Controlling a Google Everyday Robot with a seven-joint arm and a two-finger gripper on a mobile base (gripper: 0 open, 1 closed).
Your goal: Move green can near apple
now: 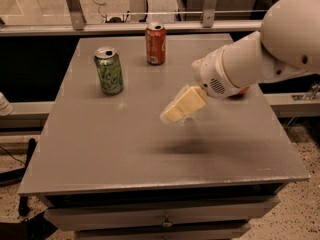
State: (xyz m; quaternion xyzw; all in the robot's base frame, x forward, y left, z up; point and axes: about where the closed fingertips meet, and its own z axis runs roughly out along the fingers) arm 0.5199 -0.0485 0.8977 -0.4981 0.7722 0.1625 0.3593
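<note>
The green can [109, 70] stands upright at the table's back left, with pale script lettering and a silver top. My gripper [174, 114] hangs above the middle of the grey table [125, 144], to the right of the green can and in front of it, with a clear gap between them. It holds nothing that I can see. The apple is almost wholly hidden behind my white arm [250, 59]. Only a red-orange sliver [243, 90] shows under the arm at the table's right side.
An orange-red can [155, 44] stands upright at the back middle of the table, right of the green can. A metal rail [125, 28] runs behind the table. The floor drops away beyond the table's front and side edges.
</note>
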